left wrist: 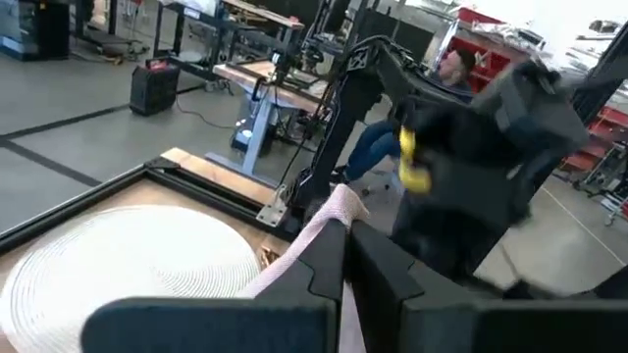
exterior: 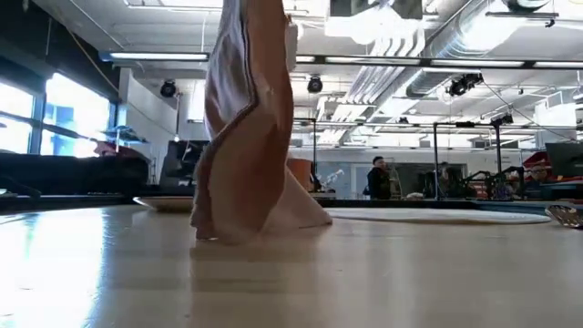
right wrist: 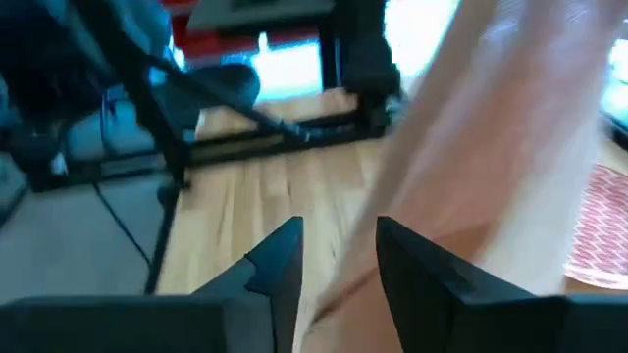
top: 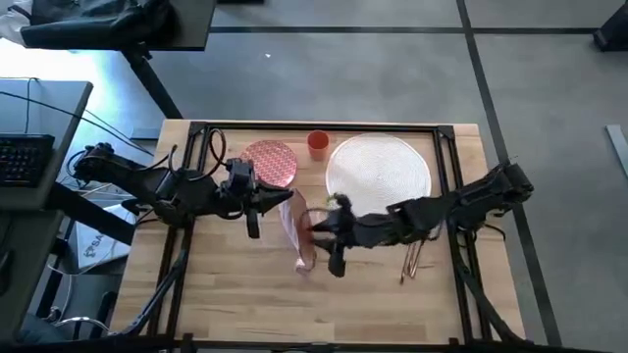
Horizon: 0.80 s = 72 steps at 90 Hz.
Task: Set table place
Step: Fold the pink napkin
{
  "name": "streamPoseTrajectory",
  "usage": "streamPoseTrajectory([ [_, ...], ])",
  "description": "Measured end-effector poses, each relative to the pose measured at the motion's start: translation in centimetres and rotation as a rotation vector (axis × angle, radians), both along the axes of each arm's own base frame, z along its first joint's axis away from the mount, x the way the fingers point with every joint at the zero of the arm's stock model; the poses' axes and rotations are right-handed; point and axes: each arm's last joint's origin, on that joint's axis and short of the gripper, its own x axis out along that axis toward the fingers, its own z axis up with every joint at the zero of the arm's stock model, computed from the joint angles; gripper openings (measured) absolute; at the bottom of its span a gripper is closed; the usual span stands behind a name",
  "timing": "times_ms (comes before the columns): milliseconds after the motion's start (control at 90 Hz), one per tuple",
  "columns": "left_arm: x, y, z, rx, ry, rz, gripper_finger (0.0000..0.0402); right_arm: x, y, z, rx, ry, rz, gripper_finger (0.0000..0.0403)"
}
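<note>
A light wood table (top: 235, 294) carries a round white woven placemat (top: 379, 169), a red-patterned plate (top: 272, 161) and a small orange cup (top: 318, 144). Both arms lift the soft beige napkin (top: 294, 227) mid-table, left gripper (top: 267, 204) fingers clamped on it; right gripper (top: 327, 227) fingers apart beside it. Likely next: laying it flat

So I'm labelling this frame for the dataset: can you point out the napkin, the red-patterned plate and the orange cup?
napkin (top: 292, 224): high view, middle of the hanging beige cloth.
red-patterned plate (top: 276, 160): high view, centre of its patterned face.
orange cup (top: 318, 145): high view, on its side wall just below the rim.
</note>
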Motion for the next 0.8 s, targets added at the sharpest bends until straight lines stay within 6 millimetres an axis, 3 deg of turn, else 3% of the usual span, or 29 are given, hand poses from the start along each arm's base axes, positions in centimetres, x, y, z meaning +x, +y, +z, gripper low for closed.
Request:
streamPoseTrajectory([
  [178,0.0,0.0,-0.1,-0.008,0.006,-0.001,0.0000,0.0,-0.6,0.6,0.022,0.043,-0.080,0.0170],
  [333,0.0,0.0,-0.1,-0.007,0.008,-0.001,0.0000,-0.4,0.3,1.5,-0.009,0.024,-0.092,0.0218],
  [478,0.0,0.0,-0.1,-0.005,0.010,-0.002,0.0000,0.1,0.2,0.1,-0.060,0.041,-0.242,0.0247],
  [656,0.0,0.0,-0.1,-0.005,0.009,-0.002,0.0000,1.9,-0.2,-2.5,-0.034,0.044,-0.397,0.0247],
  [800,0.0,-0.1,0.0,-0.012,-0.008,-0.011,0.0000,2.7,-1.3,-4.3,-0.065,0.096,-0.486,0.0216],
])
